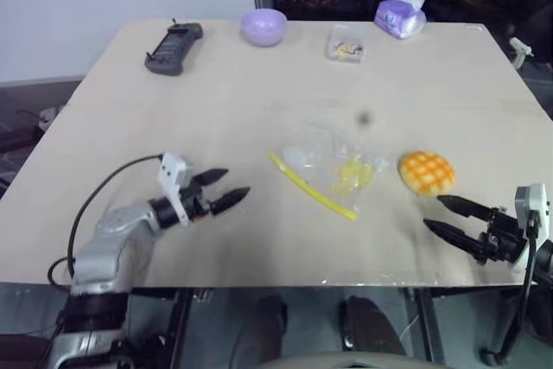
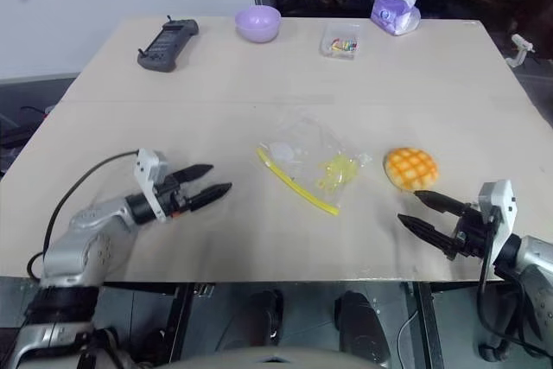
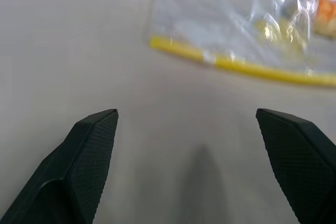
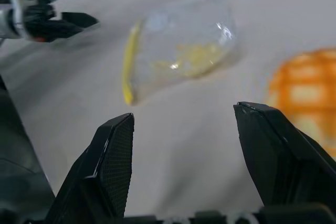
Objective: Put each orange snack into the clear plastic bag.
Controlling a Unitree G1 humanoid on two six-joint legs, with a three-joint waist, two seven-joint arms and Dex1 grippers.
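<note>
Right end effector (image 1: 442, 213) at lower right, black textured fingers spread, nothing between them. Left end effector (image 1: 223, 189) at lower left, fingers spread wide, also empty. Both hover over the pale matte worktop (image 1: 259, 75). Orange bun (image 1: 426, 172), domed with a grid top, sits right of centre on the worktop, just beside the clear plastic bag (image 1: 333, 166). Bag is crinkly, lying flat at centre, with a yellow seal strip and pale yellow marks inside. Smooth lilac bowl (image 1: 263, 26) at upper centre.
</note>
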